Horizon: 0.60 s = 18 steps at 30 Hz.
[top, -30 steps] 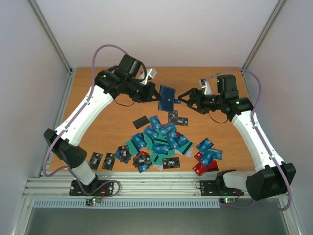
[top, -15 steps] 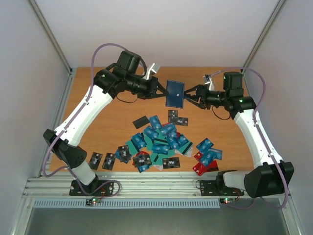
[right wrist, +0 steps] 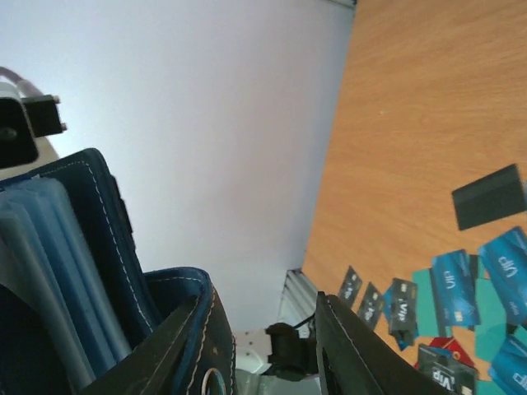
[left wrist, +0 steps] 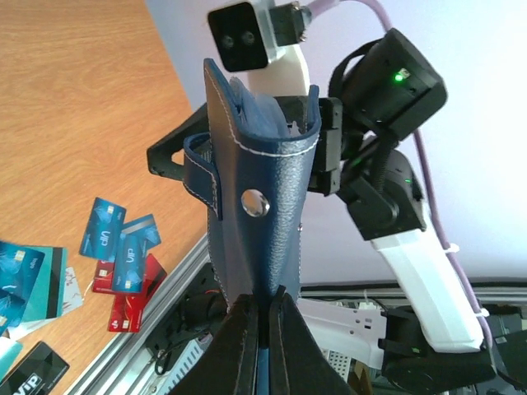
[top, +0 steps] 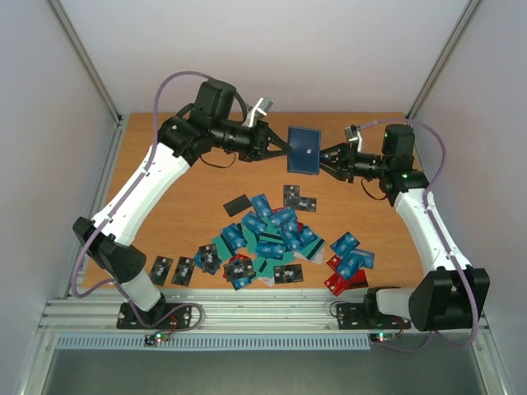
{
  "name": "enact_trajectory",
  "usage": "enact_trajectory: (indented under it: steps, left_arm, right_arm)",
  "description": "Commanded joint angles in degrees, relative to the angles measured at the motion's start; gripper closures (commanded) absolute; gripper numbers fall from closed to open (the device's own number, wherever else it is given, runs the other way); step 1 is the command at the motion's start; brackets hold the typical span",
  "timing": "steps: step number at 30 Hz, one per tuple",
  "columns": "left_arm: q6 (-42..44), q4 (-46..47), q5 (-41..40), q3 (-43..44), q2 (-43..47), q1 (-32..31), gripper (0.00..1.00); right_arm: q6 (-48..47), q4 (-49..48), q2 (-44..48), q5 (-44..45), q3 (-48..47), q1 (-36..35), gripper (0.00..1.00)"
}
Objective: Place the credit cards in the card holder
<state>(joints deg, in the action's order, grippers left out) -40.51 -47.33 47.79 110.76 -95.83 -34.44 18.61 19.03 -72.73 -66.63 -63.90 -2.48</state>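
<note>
The navy card holder [top: 304,150] hangs in the air above the far middle of the table, standing on edge. My left gripper [top: 284,150] grips it from the left; in the left wrist view its fingers [left wrist: 262,309] are shut on the holder's [left wrist: 263,164] lower edge. My right gripper [top: 327,158] meets the holder's right side. In the right wrist view its jaws [right wrist: 263,354] stand apart, one finger against the holder's stitched flap [right wrist: 193,321], the other clear of it. The credit cards [top: 272,234] lie in a loose heap on the table below.
Black cards [top: 169,269] lie near the left arm's base. One black card [top: 236,203] sits apart from the heap, and red cards [top: 338,281] lie at its right. A metal rail [top: 247,317] runs along the near edge. Grey walls close in both sides.
My left arm has carried the card holder up and to the right. My right gripper has come in to the holder's right edge and its jaws have narrowed.
</note>
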Motion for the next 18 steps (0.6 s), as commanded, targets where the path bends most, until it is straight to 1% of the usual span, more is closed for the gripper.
enact_trajectory:
  steps: [1, 3, 5, 8, 10, 12, 13, 14, 18]
  left_arm:
    - [-2.05, 6.31, 4.51, -0.03, 0.78, 0.07, 1.00]
    - [-2.57, 7.22, 4.88, -0.14, 0.74, 0.07, 1.00]
    - [-3.17, 8.35, 5.60, -0.43, 0.58, 0.07, 1.00]
    - [-4.46, 10.01, 6.50, -0.95, 0.31, 0.11, 1.00]
    - [-4.95, 10.68, 6.79, -1.07, 0.09, 0.07, 1.00]
    - [-5.46, 11.81, 7.13, -1.36, 0.04, 0.08, 1.00]
    - [-5.85, 12.44, 7.30, -1.56, 0.01, 0.13, 1.00]
    - [-6.23, 13.20, 7.49, -1.91, -0.05, 0.08, 1.00]
    - [-6.84, 13.79, 7.45, -2.58, -0.10, 0.08, 1.00]
  right_arm:
    - [14.44, -21.87, 1.04, -8.60, 2.38, 1.13, 0.64]
    - [19.31, -30.29, 0.86, -10.04, 3.67, 1.10, 0.64]
    - [26.21, -38.92, 0.39, -11.32, 4.97, 1.15, 0.64]
    - [39.87, -57.83, -1.65, -12.28, 7.24, 1.09, 0.65]
    - [51.66, -73.65, -4.50, -12.19, 8.33, 1.08, 0.69]
    - [64.84, -90.81, -8.84, -11.33, 8.25, 1.10, 0.76]
    - [69.37, -96.25, -10.79, -11.01, 7.75, 1.03, 0.81]
    - [69.98, -96.94, -11.43, -11.10, 7.51, 1.07, 0.84]
    - [68.91, -95.42, -11.57, -12.18, 6.45, 1.12, 0.87]
